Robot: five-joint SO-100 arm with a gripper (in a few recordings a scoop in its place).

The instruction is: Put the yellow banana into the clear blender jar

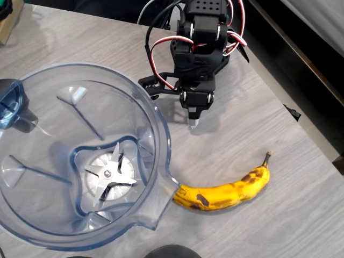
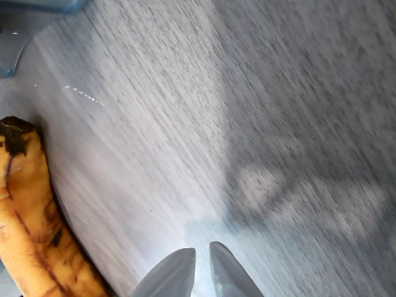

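The yellow banana is laid flat on the grey wood-grain counter, its blunt, darkened end just beside the pour spout of the clear blender jar, its thin stem tip pointed away toward the right of the overhead view. Its skin is seen as ripe yellow, mottled with brown bruises, gently curved. The jar is set upright with its wide mouth open to the top, so a drop from above would be easy; its bluish transparent plastic wall, inner ribs and silver blades at the bottom are plainly shown.

The black hand is held over bare counter above the banana in the overhead view, well apart from it, empty, its pale translucent fingertips drawn fully shut. In the wrist view the banana is found at the left edge, so the hand is judged not yet lined up; a sideways shift and an opening of the fingertips seem needed before any grasp.
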